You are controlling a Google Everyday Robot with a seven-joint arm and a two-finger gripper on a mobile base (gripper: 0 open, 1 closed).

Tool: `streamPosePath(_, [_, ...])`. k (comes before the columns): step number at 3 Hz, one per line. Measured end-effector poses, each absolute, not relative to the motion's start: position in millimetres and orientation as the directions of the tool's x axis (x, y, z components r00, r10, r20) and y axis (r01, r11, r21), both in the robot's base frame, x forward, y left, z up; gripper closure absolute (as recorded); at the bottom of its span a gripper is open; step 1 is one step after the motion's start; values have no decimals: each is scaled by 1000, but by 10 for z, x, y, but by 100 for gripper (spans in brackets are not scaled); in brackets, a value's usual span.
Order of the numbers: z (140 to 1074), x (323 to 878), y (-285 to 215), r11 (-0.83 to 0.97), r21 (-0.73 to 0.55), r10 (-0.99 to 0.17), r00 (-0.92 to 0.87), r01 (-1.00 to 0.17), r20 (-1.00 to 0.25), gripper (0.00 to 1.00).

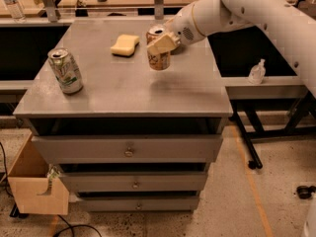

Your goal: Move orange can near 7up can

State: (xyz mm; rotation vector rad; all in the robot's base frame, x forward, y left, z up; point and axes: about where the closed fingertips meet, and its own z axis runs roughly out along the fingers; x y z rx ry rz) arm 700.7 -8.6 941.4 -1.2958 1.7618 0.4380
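Observation:
The orange can (159,53), copper-orange with pale markings and a silver top, is held just above the grey table (123,90), right of centre, with its shadow on the surface below. My gripper (161,44) comes in from the right on the white arm and is shut on the orange can near its top. The 7up can (65,71), whitish with green markings, stands upright near the table's left edge, well to the left of the orange can.
A yellow sponge (125,44) lies on the table just left of the orange can. A small clear bottle (257,72) stands on a lower shelf at the right. Drawers (128,149) are below the tabletop, and a cardboard box (34,184) sits on the floor at the left.

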Motion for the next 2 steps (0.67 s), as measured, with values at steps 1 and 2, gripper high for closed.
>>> streamPosePath(1, [9597, 6785, -63, 272, -248, -645, 16, -930, -764, 100])
streamPosePath(2, [9546, 6697, -60, 239, -231, -660, 17, -943, -751, 100])
